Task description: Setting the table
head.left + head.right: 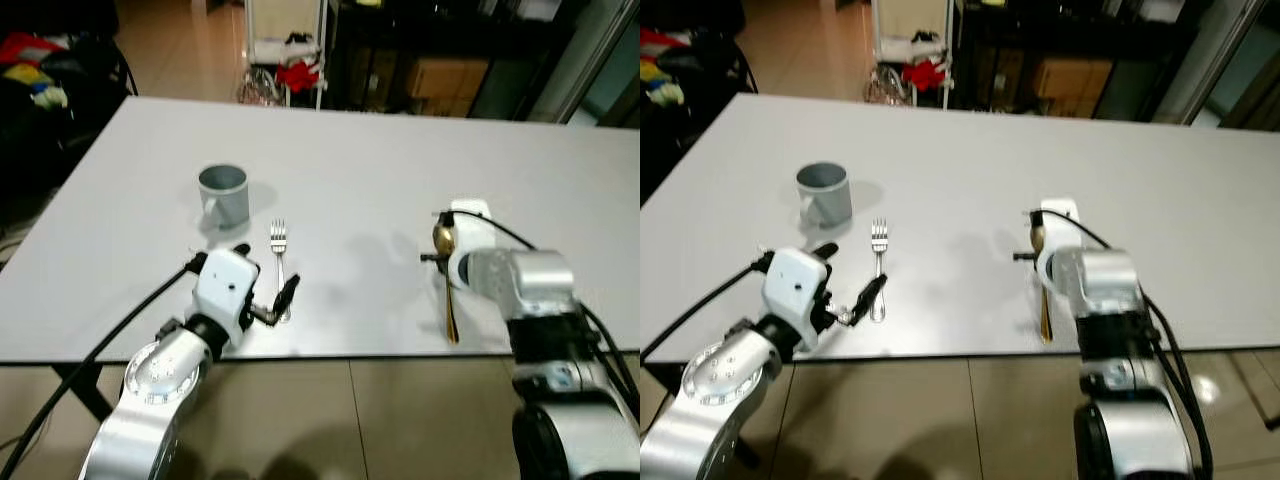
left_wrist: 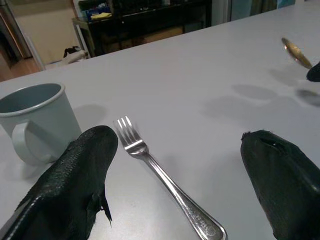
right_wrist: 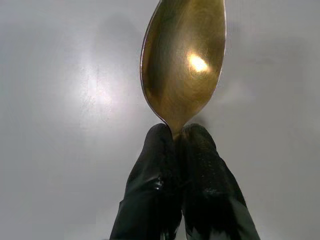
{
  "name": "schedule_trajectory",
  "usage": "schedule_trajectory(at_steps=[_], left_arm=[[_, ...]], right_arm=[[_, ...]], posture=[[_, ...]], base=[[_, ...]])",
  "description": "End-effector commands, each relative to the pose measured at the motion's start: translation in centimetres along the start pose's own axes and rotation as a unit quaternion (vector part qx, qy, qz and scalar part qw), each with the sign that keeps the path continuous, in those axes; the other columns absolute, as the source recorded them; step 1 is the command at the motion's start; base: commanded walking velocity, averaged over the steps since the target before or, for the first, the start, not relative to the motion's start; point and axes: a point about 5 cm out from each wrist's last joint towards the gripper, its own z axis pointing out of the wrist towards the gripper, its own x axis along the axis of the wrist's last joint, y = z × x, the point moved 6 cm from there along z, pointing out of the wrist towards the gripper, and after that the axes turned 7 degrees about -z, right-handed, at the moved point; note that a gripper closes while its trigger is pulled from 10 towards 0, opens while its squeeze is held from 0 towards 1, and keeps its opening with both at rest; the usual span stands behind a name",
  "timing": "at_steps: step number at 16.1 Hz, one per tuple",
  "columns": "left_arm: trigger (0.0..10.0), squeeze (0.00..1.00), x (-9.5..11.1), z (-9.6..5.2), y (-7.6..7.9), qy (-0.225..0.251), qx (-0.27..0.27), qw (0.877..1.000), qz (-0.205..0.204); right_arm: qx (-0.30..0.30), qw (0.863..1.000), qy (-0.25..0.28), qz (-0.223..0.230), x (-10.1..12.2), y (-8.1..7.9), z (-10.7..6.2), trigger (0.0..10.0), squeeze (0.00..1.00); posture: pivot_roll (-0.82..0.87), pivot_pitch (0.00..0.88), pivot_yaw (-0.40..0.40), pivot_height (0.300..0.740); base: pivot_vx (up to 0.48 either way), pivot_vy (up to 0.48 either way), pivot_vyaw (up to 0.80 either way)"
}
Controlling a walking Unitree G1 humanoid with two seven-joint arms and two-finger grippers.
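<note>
A silver fork (image 1: 279, 252) lies on the white table (image 1: 360, 170), tines pointing away from me, just right of a grey-blue mug (image 1: 224, 193). My left gripper (image 2: 179, 141) is open at the table's near edge, its fingers (image 2: 82, 170) standing on either side of the fork's handle (image 2: 175, 192) without touching it. A gold spoon (image 1: 444, 238) is at the right, bowl pointing away and handle (image 1: 451, 315) reaching toward the near edge. My right gripper (image 3: 174, 134) is shut on the spoon's neck just behind the bowl (image 3: 186, 60), low over the table.
The table's near edge (image 1: 350, 357) runs just under both wrists, with tiled floor below. Behind the table stand dark cabinets (image 1: 430, 60) and a white rack (image 1: 285, 50) with a red item. Clothes (image 1: 35, 70) are piled at the far left.
</note>
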Motion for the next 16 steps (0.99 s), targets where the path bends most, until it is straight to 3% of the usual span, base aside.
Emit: schedule_trajectory(at_steps=[1, 4, 5, 11, 16], left_arm=[[10.0, 0.0, 1.0, 0.2, 0.3, 0.013, -0.006, 1.0, 0.005], [10.0, 0.0, 1.0, 0.0, 1.8, 0.01, -0.047, 0.999, 0.021], [10.0, 0.0, 0.9, -0.4, 2.8, 0.006, -0.066, 0.998, 0.018], [10.0, 0.0, 0.4, -0.8, 2.5, -0.008, -0.053, 0.998, 0.026], [10.0, 0.0, 0.4, -0.8, 2.8, -0.01, -0.058, 0.998, 0.024]], right_arm=[[-0.005, 1.0, 0.017, -0.006, 0.9, 0.2, 0.3, 10.0, 0.0], [0.002, 0.999, 0.032, 0.007, 1.4, -0.7, 1.6, 10.0, 0.0], [-0.004, 0.998, 0.061, 0.002, 1.9, -0.8, 2.4, 10.0, 0.0], [0.003, 0.998, 0.047, -0.038, 0.8, -1.6, 3.6, 10.0, 0.0], [0.016, 0.995, 0.019, -0.099, -0.4, -2.1, 4.0, 10.0, 0.0]], posture=[[0.08, 0.0, -0.09, 0.74], [0.09, 0.0, -0.089, 0.74], [0.09, 0.0, -0.088, 0.74], [0.11, 0.001, -0.097, 0.74], [0.1, 0.002, -0.096, 0.74]], base=[[0.0, 0.0, 0.0], [0.0, 0.0, 0.0], [0.0, 0.0, 0.0], [0.0, 0.0, 0.0], [0.0, 0.0, 0.0]])
